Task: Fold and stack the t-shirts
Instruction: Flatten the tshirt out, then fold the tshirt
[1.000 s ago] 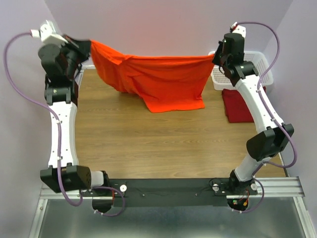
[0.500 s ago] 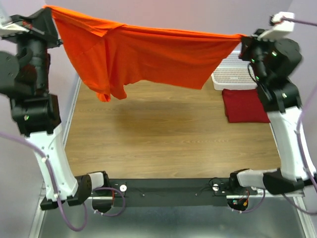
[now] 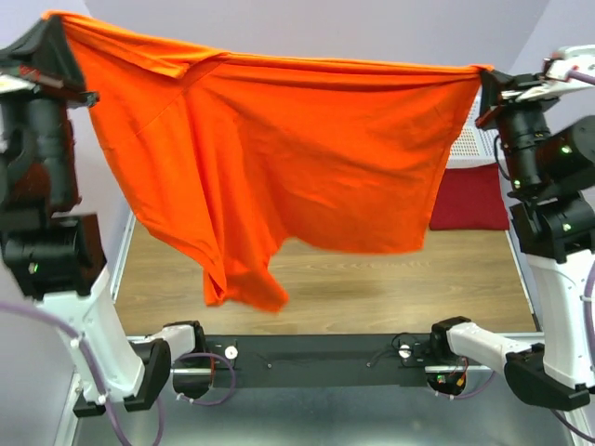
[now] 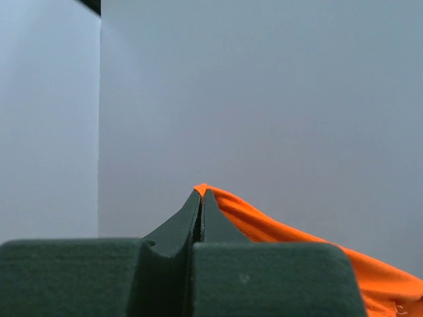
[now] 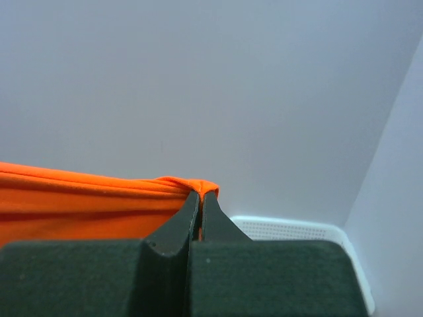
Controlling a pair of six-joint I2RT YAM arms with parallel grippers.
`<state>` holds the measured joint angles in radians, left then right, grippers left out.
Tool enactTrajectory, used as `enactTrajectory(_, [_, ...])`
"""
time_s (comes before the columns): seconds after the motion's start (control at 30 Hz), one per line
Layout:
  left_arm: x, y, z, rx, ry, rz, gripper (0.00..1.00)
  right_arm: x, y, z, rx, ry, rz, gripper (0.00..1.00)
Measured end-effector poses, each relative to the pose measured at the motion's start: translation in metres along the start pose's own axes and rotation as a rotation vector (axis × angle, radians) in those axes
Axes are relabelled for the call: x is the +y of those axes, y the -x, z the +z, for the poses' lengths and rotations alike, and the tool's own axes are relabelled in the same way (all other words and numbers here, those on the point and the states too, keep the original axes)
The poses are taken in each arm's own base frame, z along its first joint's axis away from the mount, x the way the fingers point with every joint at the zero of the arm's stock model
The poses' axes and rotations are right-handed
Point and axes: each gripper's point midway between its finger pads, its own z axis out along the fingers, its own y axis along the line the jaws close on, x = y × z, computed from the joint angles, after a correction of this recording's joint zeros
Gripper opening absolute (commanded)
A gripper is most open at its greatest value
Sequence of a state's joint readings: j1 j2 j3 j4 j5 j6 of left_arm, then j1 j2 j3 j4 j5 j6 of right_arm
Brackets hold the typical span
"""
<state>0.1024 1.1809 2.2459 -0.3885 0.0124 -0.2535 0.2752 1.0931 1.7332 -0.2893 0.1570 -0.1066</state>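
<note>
The bright orange t-shirt (image 3: 279, 158) hangs stretched in the air between both arms, high above the table, its lower edge dangling at the left. My left gripper (image 3: 54, 20) is shut on its top left corner; the left wrist view shows orange cloth (image 4: 277, 228) pinched at my left gripper (image 4: 201, 193). My right gripper (image 3: 483, 72) is shut on the top right corner, with the cloth (image 5: 86, 198) bunched at my right gripper (image 5: 201, 194). The dark red t-shirt (image 3: 469, 197) lies folded on the table at the right, partly hidden by the orange one.
A white mesh basket (image 3: 470, 137) stands at the back right, mostly hidden behind the orange shirt; its rim (image 5: 291, 228) shows in the right wrist view. The wooden table (image 3: 372, 288) shows below the cloth. Walls close in on both sides.
Both arms have lifted the orange t-shirt higher in the air and spread it wide; it now hides most of the table.
</note>
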Motion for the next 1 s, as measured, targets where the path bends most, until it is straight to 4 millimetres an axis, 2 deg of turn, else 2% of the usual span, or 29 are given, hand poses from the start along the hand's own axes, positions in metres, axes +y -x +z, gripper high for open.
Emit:
enactTrajectory(0.1, [0.01, -0.056, 0.018, 0.11, 0.009, 0.002, 0.0, 0.004, -0.026, 0.01, 0.057, 0.005, -0.021, 0.01])
enactTrajectory(0.17, [0.016, -0.104, 0.031, 0.194, 0.007, -0.002, 0.0, 0.007, -0.052, 0.019, 0.112, 0.01, -0.034, 0.01])
enactTrajectory(0.2, [0.022, -0.142, 0.036, 0.267, 0.009, -0.007, 0.0, 0.01, -0.068, 0.024, 0.143, 0.014, -0.04, 0.01])
enactTrajectory(0.23, [0.027, -0.173, 0.039, 0.319, 0.013, -0.014, 0.0, 0.013, -0.096, 0.031, 0.203, 0.017, -0.05, 0.01])
enactTrajectory(0.27, [0.034, -0.221, 0.038, 0.407, 0.019, -0.024, 0.0, 0.016, -0.116, 0.035, 0.246, 0.021, -0.057, 0.01])
enactTrajectory(0.33, [0.046, -0.297, 0.033, 0.541, 0.033, -0.049, 0.0, 0.022, -0.169, 0.047, 0.353, 0.024, -0.07, 0.01])
enactTrajectory(0.37, [0.056, -0.355, 0.023, 0.651, 0.049, -0.067, 0.0, 0.026, -0.199, 0.051, 0.414, 0.028, -0.074, 0.01])
enactTrajectory(0.4, [0.065, -0.411, 0.01, 0.764, 0.065, -0.085, 0.0, 0.031, -0.241, 0.055, 0.5, 0.032, -0.081, 0.01])
enactTrajectory(0.43, [0.068, -0.44, 0.001, 0.823, 0.073, -0.101, 0.0, 0.035, -0.288, 0.056, 0.597, 0.034, -0.089, 0.01])
enactTrajectory(0.47, [0.078, -0.5, -0.018, 0.945, 0.094, -0.123, 0.0, 0.039, -0.324, 0.055, 0.667, 0.036, -0.095, 0.01])
enactTrajectory(0.5, [0.086, -0.55, -0.038, 1.049, 0.115, -0.145, 0.0, 0.042, -0.369, 0.05, 0.755, 0.033, -0.1, 0.01])
enactTrajectory(0.57, [0.098, -0.621, -0.074, 1.199, 0.155, -0.174, 0.0, 0.045, -0.435, 0.038, 0.893, 0.028, -0.118, 0.01])
enactTrajectory(0.6, [0.102, -0.646, -0.091, 1.26, 0.177, -0.187, 0.0, 0.046, -0.464, 0.031, 0.953, 0.024, -0.126, 0.01])
enactTrajectory(0.67, [0.109, -0.688, -0.11, 1.34, 0.212, -0.214, 0.0, 0.044, -0.511, 0.02, 1.046, 0.01, -0.14, 0.01])
enactTrajectory(0.7, [0.11, -0.693, -0.11, 1.343, 0.216, -0.219, 0.0, 0.042, -0.531, 0.017, 1.083, 0.002, -0.147, 0.01])
enactTrajectory(0.77, [0.112, -0.707, -0.107, 1.35, 0.223, -0.232, 0.0, 0.037, -0.554, 0.018, 1.116, -0.013, -0.154, 0.01])
enactTrajectory(0.83, [0.109, -0.708, -0.086, 1.313, 0.204, -0.251, 0.0, 0.033, -0.564, 0.033, 1.102, -0.03, -0.152, 0.01])
enactTrajectory(0.9, [0.104, -0.703, -0.055, 1.246, 0.169, -0.267, 0.0, 0.028, -0.566, 0.048, 1.076, -0.044, -0.149, 0.01])
enactTrajectory(1.0, [0.097, -0.695, -0.034, 1.192, 0.135, -0.288, 0.0, 0.024, -0.563, 0.065, 1.035, -0.059, -0.142, 0.01])
